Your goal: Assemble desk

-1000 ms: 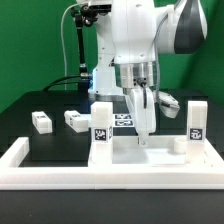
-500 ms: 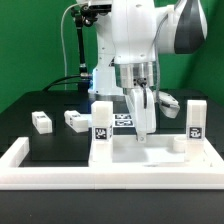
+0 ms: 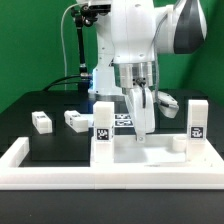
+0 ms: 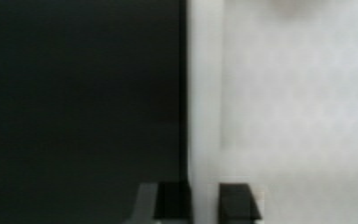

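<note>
The arm and the tabletop with its upright legs have shifted slightly since a second ago; the loose legs sit as before. The gripper point(image 3: 143, 138) point(image 4: 201, 203) points straight down, its jaws pressed together on the thin rim of the tabletop panel point(image 3: 125, 151) point(image 4: 282, 110) directly beneath it. An upright leg point(image 3: 101, 122) stands near the gripper on the exterior view's left. A second upright leg point(image 3: 197, 120) stands farther off on the exterior view's right. One loose leg point(image 3: 76, 119) and another loose leg point(image 3: 40, 121) lie well apart from the gripper, toward the exterior view's left.
</note>
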Motion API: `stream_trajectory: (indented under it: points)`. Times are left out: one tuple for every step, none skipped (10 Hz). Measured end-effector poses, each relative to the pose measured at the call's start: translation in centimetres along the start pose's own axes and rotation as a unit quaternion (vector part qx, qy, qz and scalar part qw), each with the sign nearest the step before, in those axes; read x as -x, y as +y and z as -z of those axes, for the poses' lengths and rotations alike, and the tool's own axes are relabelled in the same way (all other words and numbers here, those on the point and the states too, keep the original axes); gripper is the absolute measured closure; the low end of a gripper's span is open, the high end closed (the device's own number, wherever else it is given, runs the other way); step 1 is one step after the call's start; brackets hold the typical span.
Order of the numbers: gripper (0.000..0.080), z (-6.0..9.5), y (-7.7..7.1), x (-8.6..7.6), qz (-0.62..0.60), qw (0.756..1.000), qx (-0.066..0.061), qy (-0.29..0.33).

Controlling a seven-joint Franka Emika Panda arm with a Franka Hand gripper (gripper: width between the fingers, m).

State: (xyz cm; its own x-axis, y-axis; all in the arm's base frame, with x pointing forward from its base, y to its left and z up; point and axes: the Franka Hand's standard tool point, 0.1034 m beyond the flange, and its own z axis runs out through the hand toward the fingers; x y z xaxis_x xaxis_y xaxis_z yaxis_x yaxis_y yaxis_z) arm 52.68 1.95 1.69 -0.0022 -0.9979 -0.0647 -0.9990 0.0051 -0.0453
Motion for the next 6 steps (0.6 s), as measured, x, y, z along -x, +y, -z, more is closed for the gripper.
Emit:
stream_trajectory:
  points:
    - [0.0744,0.00,0.00,0.00,0.000,1.000,0.000,0.000]
    - [0.0742,0.00,0.00,0.00,0.000,1.000,0.000,0.000]
    - [0.0742,0.00,0.00,0.00,0.000,1.000,0.000,0.000]
    - [0.0742,0.00,0.00,0.00,0.000,1.000,0.000,0.000]
    - [0.0742,0.00,0.00,0.00,0.002,1.000,0.000,0.000]
    - [0.0742,0.04,0.03,-0.25,0.016,1.000,-0.001,0.001]
